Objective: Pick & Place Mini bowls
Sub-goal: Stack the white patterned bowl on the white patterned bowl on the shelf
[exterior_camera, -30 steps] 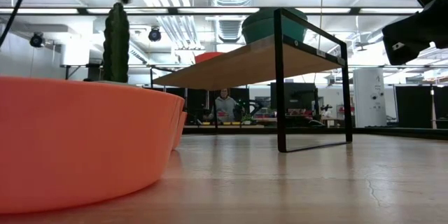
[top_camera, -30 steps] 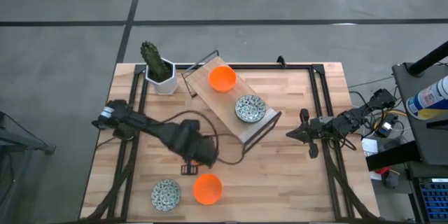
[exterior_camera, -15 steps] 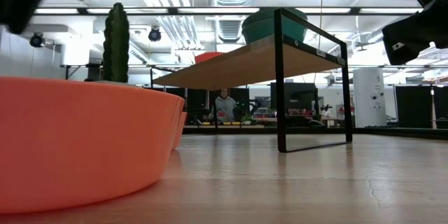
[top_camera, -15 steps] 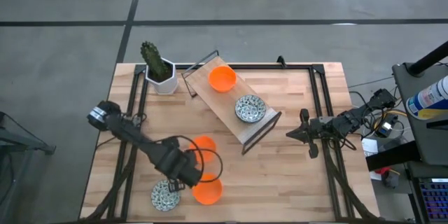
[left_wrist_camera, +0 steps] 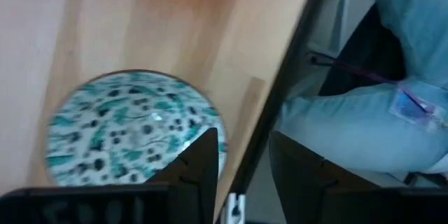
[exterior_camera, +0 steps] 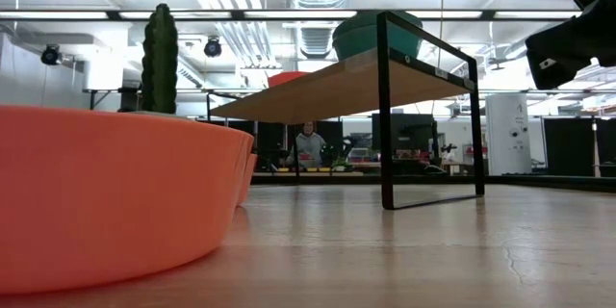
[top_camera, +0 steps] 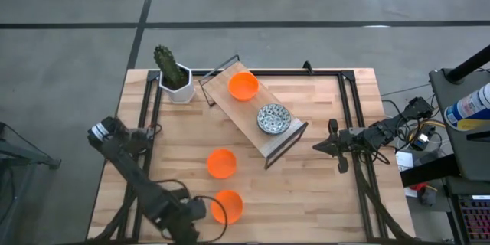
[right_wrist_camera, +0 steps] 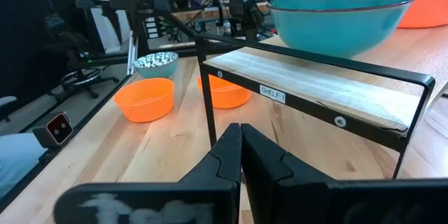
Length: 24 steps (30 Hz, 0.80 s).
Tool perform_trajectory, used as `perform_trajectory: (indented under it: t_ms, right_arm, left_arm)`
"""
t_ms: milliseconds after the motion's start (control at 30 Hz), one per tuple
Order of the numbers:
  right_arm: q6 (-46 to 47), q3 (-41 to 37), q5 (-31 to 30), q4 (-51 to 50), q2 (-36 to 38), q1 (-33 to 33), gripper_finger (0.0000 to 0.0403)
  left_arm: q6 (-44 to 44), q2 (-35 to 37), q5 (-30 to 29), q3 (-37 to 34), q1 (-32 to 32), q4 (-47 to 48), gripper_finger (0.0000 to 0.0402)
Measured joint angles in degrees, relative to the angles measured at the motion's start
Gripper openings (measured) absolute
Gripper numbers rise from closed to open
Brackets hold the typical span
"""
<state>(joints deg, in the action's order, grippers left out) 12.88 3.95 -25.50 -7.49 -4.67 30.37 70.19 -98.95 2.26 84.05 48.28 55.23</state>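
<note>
My left gripper [left_wrist_camera: 241, 164] [top_camera: 182, 216] is open at the table's near edge, pointing down over a white, green-patterned mini bowl [left_wrist_camera: 133, 136]. One finger is above the bowl's inside, the other beyond its rim. The high view hides this bowl under the gripper. Two orange mini bowls [top_camera: 222, 163] [top_camera: 227, 207] rest on the table. The shelf [top_camera: 264, 142] carries one orange bowl [top_camera: 243, 86] and a patterned one [top_camera: 272, 119], which looks like two stacked in the right wrist view [right_wrist_camera: 343, 3]. My right gripper [right_wrist_camera: 241, 140] [top_camera: 315, 147] is shut and waits right of the shelf. My left gripper stands astride the patterned bowl's rim [left_wrist_camera: 218, 136] from above, on the side nearest the table's near edge. Whether a finger [left_wrist_camera: 199, 171] touches the rim, I cannot tell. The bowl sits flat on the table.
A cactus in a white hexagonal pot [top_camera: 172, 73] stands at the far left corner. A black frame rail [left_wrist_camera: 280, 112] runs along the near edge beside the bowl, and a person's legs [left_wrist_camera: 364, 126] are just beyond it. The two orange bowls on the table lie between the shelf and the near edge.
My left gripper has moved from the table's middle toward the near edge and somewhat left, and is now over the patterned bowl. The orange bowl that it covered in the middle now shows, resting on the table. The right arm has kept still.
</note>
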Motion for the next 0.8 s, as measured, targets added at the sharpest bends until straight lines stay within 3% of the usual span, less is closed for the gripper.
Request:
perform_trajectory:
  t_ms: [300,800]
  right_arm:
    - [0.0,0.0,0.0,0.0,0.01,-0.01,0.0009]
    - [0.0,0.0,0.0,0.0,0.0,0.0,0.0009]
  left_arm:
    - [3.51,-2.14,-5.9,0.0,5.3,-1.21,0.0119]
    - [3.85,-7.29,-8.4,0.0,7.45,-0.75,0.0119]
